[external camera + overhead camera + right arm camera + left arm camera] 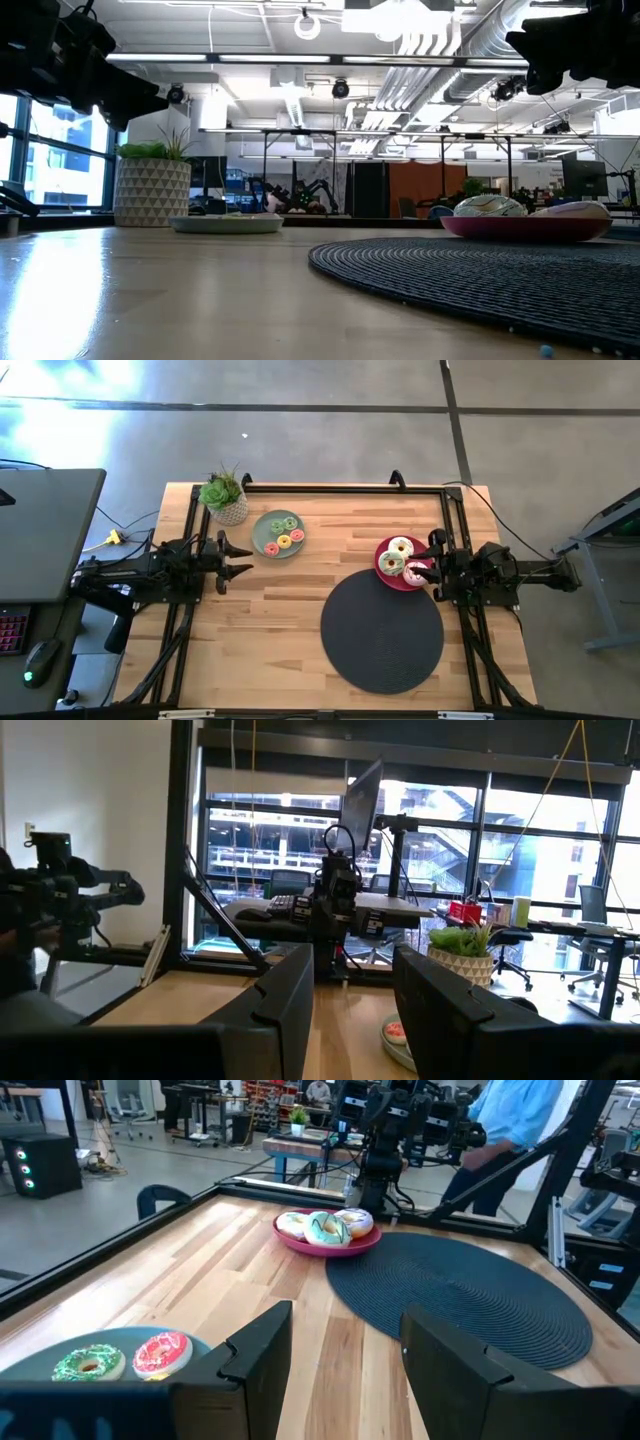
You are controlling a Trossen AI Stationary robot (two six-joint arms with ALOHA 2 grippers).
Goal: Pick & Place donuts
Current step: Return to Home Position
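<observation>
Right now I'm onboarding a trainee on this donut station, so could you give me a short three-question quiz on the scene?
1. True or false: no donut lies directly on the dark round mat.
2. The plate under the larger donuts is: A pink, B blue, C yellow.
3. Fill in: the left gripper and right gripper are both ____.
Key: 1 true; 2 A; 3 open.

Grey concrete floor (320, 440); tall windows (260, 860); exposed ceiling ducts (430, 45); strip lights (250, 57); dark desk (50, 540) at left.
</observation>
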